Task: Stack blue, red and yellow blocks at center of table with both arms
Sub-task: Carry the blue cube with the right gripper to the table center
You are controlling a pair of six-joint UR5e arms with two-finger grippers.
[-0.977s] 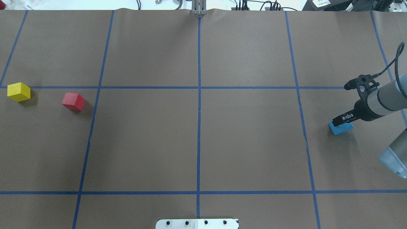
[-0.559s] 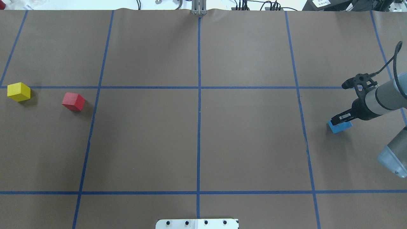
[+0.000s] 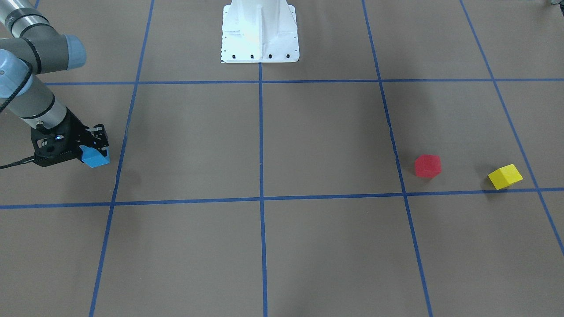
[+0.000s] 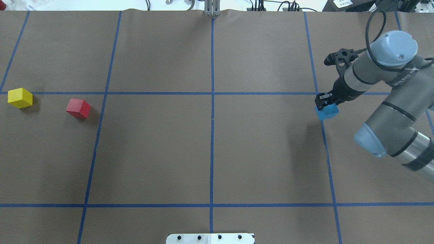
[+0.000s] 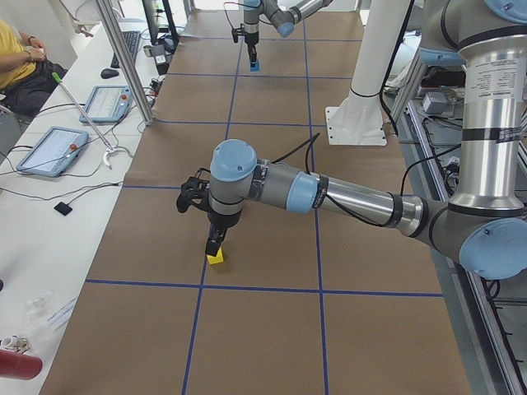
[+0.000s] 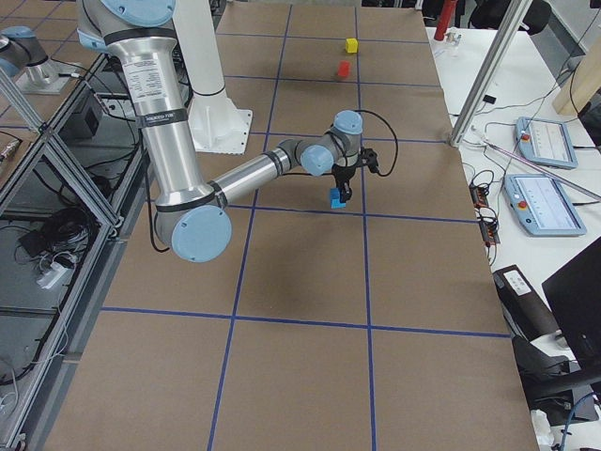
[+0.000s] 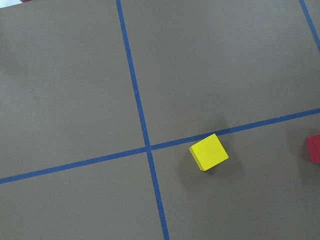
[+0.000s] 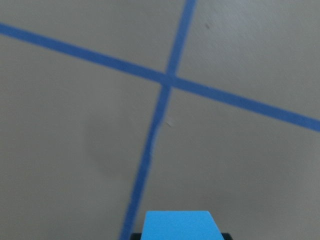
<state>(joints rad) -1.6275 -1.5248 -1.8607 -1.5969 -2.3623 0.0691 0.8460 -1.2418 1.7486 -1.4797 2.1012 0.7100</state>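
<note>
Got the right gripper [image 4: 323,101] pinching the blue block [image 4: 328,112] up off the table [image 4: 210,152] toward its right edge, red block [image 4: 78,108] and yellow block [image 4: 20,97] sitting apart near the left edge, and honestly can't tell spread from pressed-together on the left gripper [image 5: 214,245].

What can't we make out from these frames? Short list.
Exterior left: the left gripper shows only here; open or shut cannot be told, nor contact with the yellow block.
Right wrist: blurred; the blue block is cut by the bottom edge, fingertips barely in frame.
Left wrist: the red block is cut by the right edge.
Overhead: the right gripper hides its own pad contact on the blue block.
</note>
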